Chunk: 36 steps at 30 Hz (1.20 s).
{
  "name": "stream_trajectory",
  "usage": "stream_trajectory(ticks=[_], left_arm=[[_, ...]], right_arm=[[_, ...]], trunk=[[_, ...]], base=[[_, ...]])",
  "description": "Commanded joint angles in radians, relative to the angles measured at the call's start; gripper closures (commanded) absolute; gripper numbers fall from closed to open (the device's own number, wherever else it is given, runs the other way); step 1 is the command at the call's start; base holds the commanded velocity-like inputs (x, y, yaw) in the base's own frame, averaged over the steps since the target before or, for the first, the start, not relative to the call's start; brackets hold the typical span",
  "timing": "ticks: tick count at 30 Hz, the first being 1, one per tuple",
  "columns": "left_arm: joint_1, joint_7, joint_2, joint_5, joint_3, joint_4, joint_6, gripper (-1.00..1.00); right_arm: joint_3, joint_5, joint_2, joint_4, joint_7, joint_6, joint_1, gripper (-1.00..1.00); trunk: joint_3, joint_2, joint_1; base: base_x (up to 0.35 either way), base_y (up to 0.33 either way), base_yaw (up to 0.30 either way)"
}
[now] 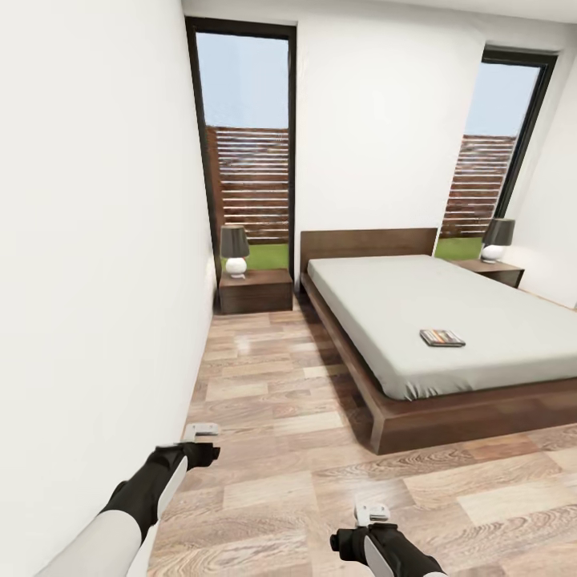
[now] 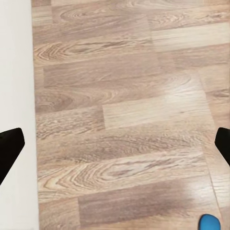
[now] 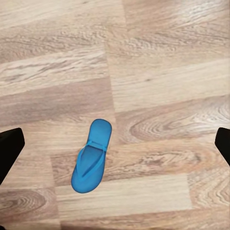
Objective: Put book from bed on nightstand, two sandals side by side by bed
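A: Left fingers (image 2: pixel 10 152)?
B: Dark tips at both edges of the left wrist view, spread wide, gripping nothing. Plank floor (image 2: pixel 124 110) below, white wall (image 2: pixel 14 62) along one side, a blue sliver (image 2: pixel 209 223) at the frame corner; cannot tell what it is.

A: Right fingers (image 3: pixel 9 151)?
B: Also spread apart, nothing between them. One blue sandal (image 3: pixel 91 155) lies flat on the floor beneath, clear of both tips.

A: Head view?
B: Left gripper (image 1: pixel 201 433) by the wall, right gripper (image 1: pixel 370 513) low in frame, both over bare floor. Book (image 1: pixel 441 337) lies flat on the light grey mattress of the bed (image 1: pixel 417 300), toward its foot end. Nightstand (image 1: pixel 256 290) left of the headboard carries a lamp (image 1: pixel 235 250); second nightstand (image 1: pixel 490 271) at the far side, also with a lamp (image 1: pixel 498 239). Tall windows (image 1: pixel 247 152) behind each.
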Motion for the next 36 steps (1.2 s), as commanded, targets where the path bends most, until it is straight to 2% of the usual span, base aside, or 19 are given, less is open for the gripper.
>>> stream_trajectory(ticks=[1,21,36], left_arm=[[0.0,-0.001,0.0,0.001,0.0,-0.007,0.009,-1.0],[0.0,-0.001,0.0,0.002,0.001,-0.029,0.025,-1.0],[0.0,-0.001,0.001,0.003,0.002,-0.029,0.026,-1.0]], right_arm=[[-0.005,0.0,0.001,-0.002,-0.001,0.006,0.0,-1.0],[-0.006,-0.003,0.01,-0.003,-0.006,0.005,0.0,-1.0],[-0.013,-0.016,0.033,-0.017,-0.078,0.011,-0.005,-1.0]], trunk=[[-0.004,-0.008,0.004],[-0.067,-0.148,0.081],[-0.114,-0.253,0.138]], base=[[0.0,0.0,0.0],[0.0,0.0,0.0],[0.0,0.0,0.0]])
